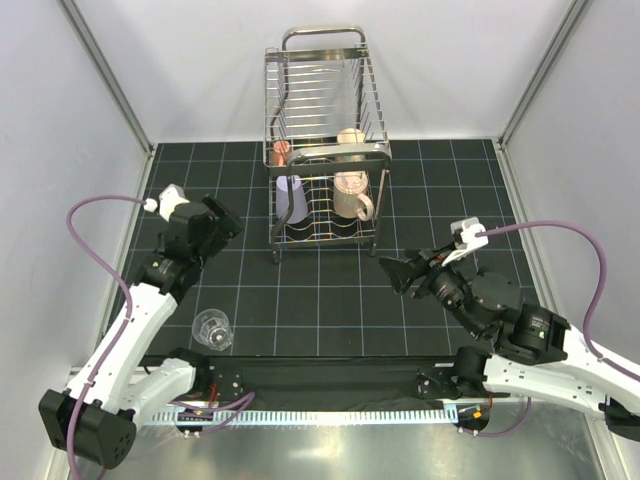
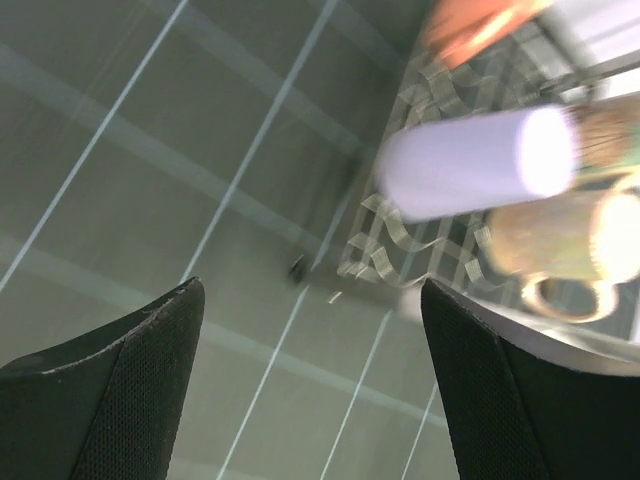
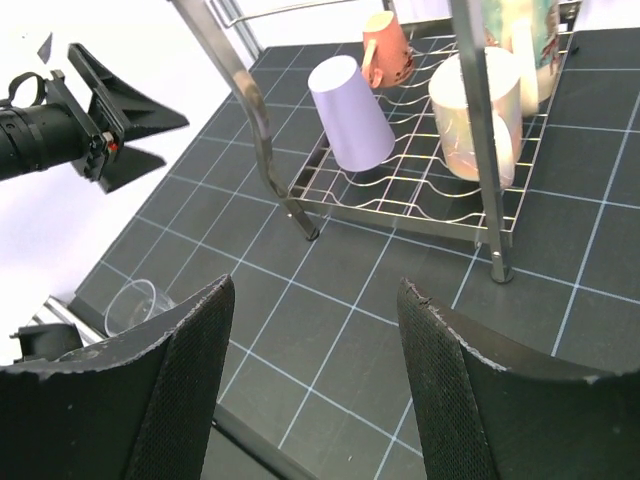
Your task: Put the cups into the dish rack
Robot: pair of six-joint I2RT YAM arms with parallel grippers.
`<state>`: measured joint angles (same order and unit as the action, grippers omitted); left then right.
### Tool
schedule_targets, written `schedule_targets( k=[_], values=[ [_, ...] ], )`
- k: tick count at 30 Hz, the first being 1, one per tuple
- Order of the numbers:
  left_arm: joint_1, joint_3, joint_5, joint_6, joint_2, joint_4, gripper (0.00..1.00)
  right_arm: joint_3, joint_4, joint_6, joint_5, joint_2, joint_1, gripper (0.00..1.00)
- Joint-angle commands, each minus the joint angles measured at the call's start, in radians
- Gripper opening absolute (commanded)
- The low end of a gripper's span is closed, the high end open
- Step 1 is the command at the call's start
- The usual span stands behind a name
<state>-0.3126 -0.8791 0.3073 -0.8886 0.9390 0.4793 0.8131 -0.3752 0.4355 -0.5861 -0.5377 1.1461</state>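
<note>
- The left gripper (image 1: 226, 218) hangs over the black gridded mat (image 1: 330, 300), to the left of the dish rack (image 1: 325, 150) and pointing toward it.
- Its fingers (image 2: 120, 390) are spread wide. Only mat shows between them, and they grip and touch nothing.
- The right gripper (image 3: 315, 290) hangs near the rack's near-right corner, also aimed at it.
- Its two black fingers (image 3: 140, 400) are parted about halfway, with bare mat in the gap. They have hold of nothing.
- The dish rack stands at the far middle of the mat, its looped handle on top.
- The lavender tumbler (image 1: 291, 198) sits on the left of the lower tier, mouth down and leaning.
- The pinkish-beige mug (image 1: 350, 195) is on the right of the same tier, just beside the tumbler, with its handle toward the near right.
- A small orange-pink cup (image 1: 282, 152) sits at the rack's far left.
- A tan mug (image 1: 351, 137) sits at the far right. I cannot tell which tier it rests on.
- The clear glass (image 1: 213, 328) stands upright on the mat at the near left, beside the left arm. It is well apart from the rack and from both grippers.
</note>
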Motion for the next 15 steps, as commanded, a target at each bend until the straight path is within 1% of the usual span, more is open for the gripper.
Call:
schedule_targets(
  k=[1,4,5,6,9,15],
  values=[
    [0.004,-0.061,0.036,-0.139,0.017,0.327,0.86,0.044,0.025,-0.026,0.025,-0.025,0.006,0.68],
    [0.004,-0.116,0.082,-0.231,0.061,0.51,0.84,0.054,0.024,-0.024,0.048,-0.048,0.006,0.68],
    [0.004,-0.132,0.101,-0.275,0.076,0.603,0.84,0.057,0.021,-0.024,0.052,-0.054,0.006,0.68],
    [0.004,-0.148,0.093,-0.285,0.086,0.625,0.84,0.058,0.018,-0.024,0.057,-0.064,0.004,0.67],
    [0.003,-0.132,0.02,-0.326,0.092,0.636,0.83,0.063,0.016,-0.021,0.065,-0.077,0.006,0.68],
    [0.003,-0.067,0.033,-0.469,0.061,0.723,0.79,0.077,0.012,-0.02,0.081,-0.096,0.006,0.67]
  ],
)
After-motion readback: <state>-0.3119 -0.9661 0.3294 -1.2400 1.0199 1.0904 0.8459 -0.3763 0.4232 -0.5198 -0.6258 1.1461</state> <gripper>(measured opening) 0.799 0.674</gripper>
